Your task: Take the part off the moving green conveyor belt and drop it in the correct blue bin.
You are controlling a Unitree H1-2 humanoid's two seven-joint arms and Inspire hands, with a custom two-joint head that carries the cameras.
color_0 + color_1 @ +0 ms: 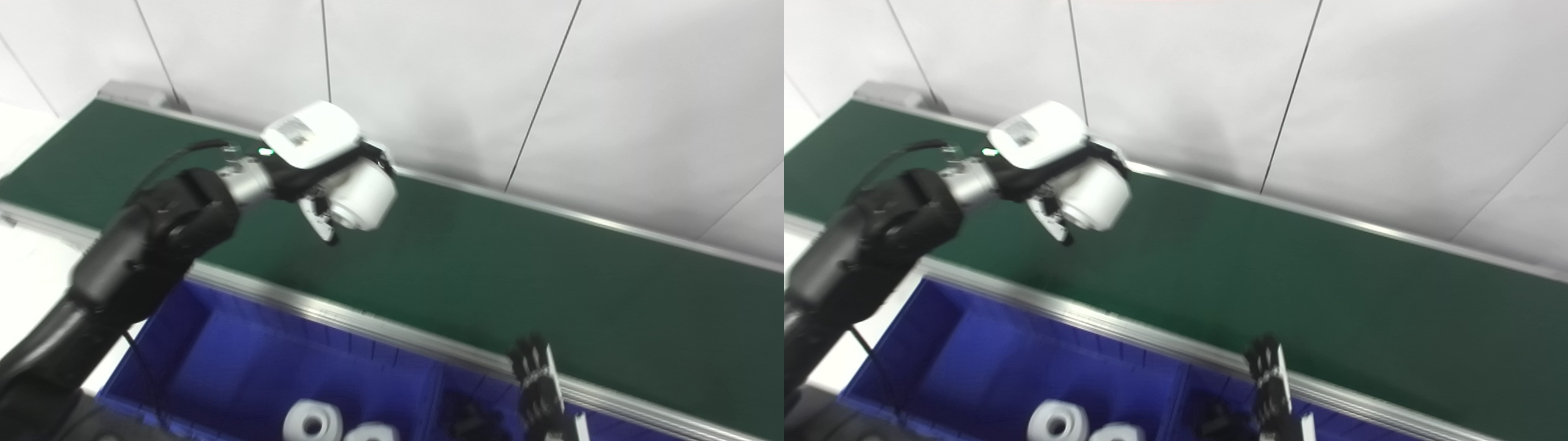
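In the upper left of the frame the left hand (318,177) is clamped on a white cylindrical part (361,195) above the green conveyor belt (520,275), while the right hand (539,386), fingers apart, sits at bottom right beside the blue bin (202,349) holding white parts (312,422)

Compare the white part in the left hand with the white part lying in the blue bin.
The held part is up over the green belt, on its side; the binned part rests in the blue bin, hole up. Both are white, round rollers.
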